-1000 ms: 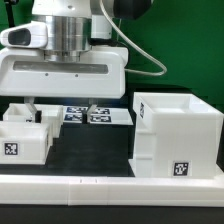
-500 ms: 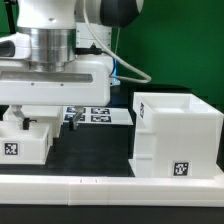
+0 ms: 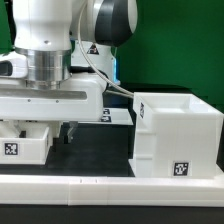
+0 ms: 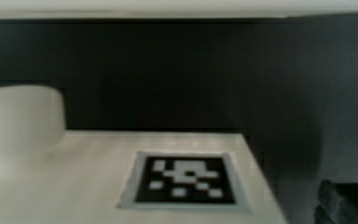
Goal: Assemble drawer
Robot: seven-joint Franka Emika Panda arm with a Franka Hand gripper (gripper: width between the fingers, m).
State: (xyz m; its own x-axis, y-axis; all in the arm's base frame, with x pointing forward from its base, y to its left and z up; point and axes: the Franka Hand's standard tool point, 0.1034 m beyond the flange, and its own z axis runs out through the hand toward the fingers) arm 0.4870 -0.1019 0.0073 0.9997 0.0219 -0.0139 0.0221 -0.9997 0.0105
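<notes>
Exterior view: hand (image 3: 40, 125) hung low over the tray (image 3: 22, 146); open or closed, couldn't tell. Tray looked light, stiff, slick; a thin wall seemed the best hold.

From my station, the black counter (image 3: 100, 150) runs beneath the gripper (image 3: 40, 130) and spreads away from it toward the exterior view's right as a bare matte strip. On the camera side of the gripper, apart from it, a long low white border rail (image 3: 100, 190) lies along the counter's near edge, spanning the whole width of the exterior view. Behind the gripper, toward the exterior view's right, I see only a sliver of the marker board (image 3: 120, 117) lying flat, its printed tags mostly hidden. Well behind and above the gripper hangs a plain green backdrop (image 3: 170, 50).
</notes>
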